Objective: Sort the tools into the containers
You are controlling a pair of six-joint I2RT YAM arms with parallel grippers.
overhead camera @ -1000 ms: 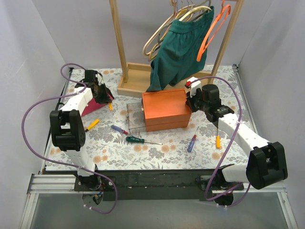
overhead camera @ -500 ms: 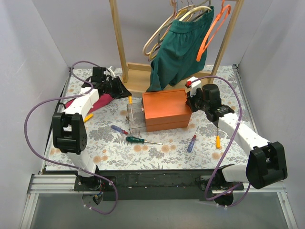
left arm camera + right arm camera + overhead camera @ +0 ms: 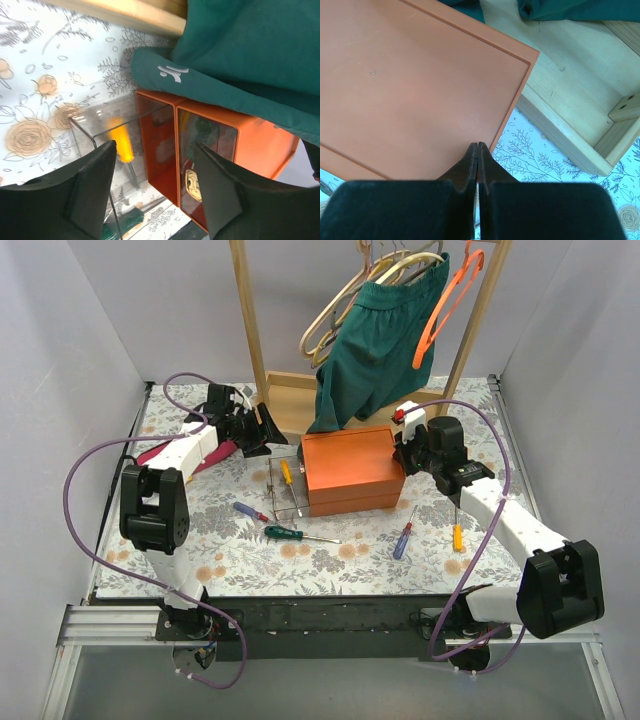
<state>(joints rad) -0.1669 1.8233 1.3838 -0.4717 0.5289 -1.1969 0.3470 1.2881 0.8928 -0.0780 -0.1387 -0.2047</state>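
Floral surface [image 3: 330, 562] carried the tools. One yellow screwdriver [image 3: 287, 472] showed inside the clear box [image 3: 272, 492], blurred in the left wrist view. That box stood against the left end of the orange box [image 3: 350, 472]. Just behind and left of the clear box hung the left end effector [image 3: 262, 430], fingers spread and empty. Its arm ran up the left side and bent rightward at the elbow. The right end effector [image 3: 404, 447] was pressed together, holding nothing, at the orange box's right edge, with its arm reaching diagonally from the near right corner. Nearer the arms lay a green screwdriver [image 3: 285, 533], a purple-and-red one [image 3: 248, 510], a blue one [image 3: 403, 540] and an orange one [image 3: 457, 536]. Green shorts [image 3: 375, 350] hung on the rack [image 3: 250, 330] behind.
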